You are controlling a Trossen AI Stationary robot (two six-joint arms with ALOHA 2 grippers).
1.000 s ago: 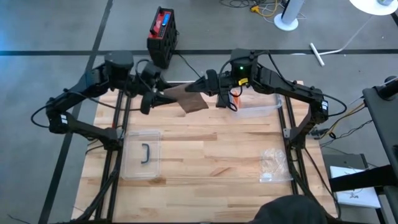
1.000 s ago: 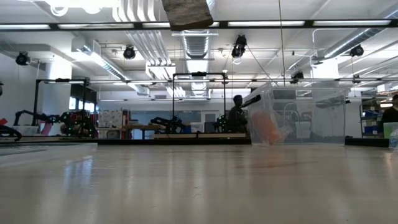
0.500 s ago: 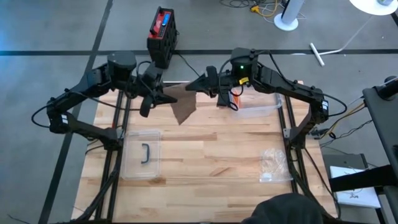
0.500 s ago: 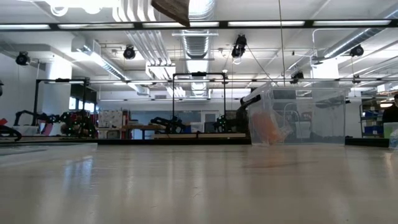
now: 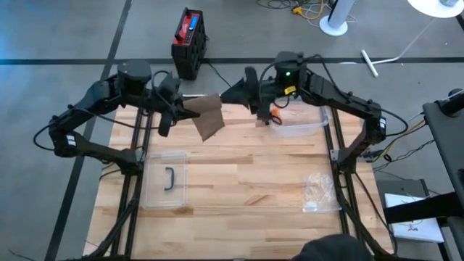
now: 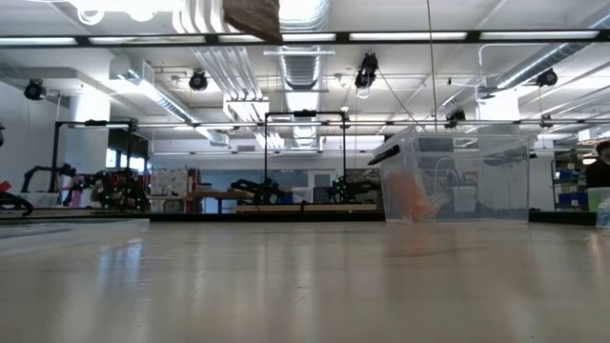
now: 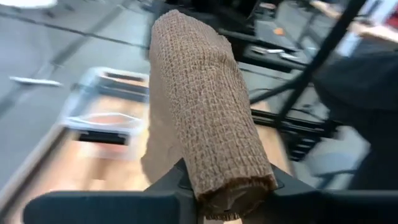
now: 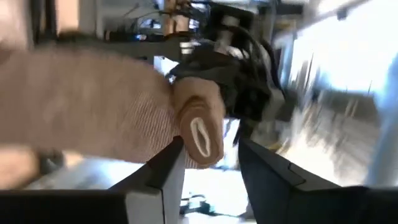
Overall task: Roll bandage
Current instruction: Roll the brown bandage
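bandage in the air between both grippers

bandage [image 5: 206,118] hangs above the far part of the table [image 5: 239,181], a brown woven strip, partly wound into a roll with a loose flap drooping off it. we judge it light, soft and stretchy, with a rough weave that should not slip much. it will sag wherever we do not support it, and a hard pinch will flatten the roll instead of breaking anything. the best hold seems to be across the rolled core near its end, leaving the free tail to hang.

our left gripper [image 7: 233,186] is doing that: its jaws are narrow, pressed against both sides of the roll's end, with the roll standing out ahead of the fingers. in the high view that gripper [image 5: 176,110] sits at the bandage's left edge.

our right gripper [image 8: 210,158] is across from it, at the bandage's right edge in the high view [image 5: 243,90]. its jaws stand partly apart, and the oval end of the roll [image 8: 198,130] lies between and just above the fingers. we cannot tell whether either finger touches the cloth, so we judge the left side alone carries it.

the low view shows only the bandage's lower edge [image 6: 253,14], well clear of the tabletop.
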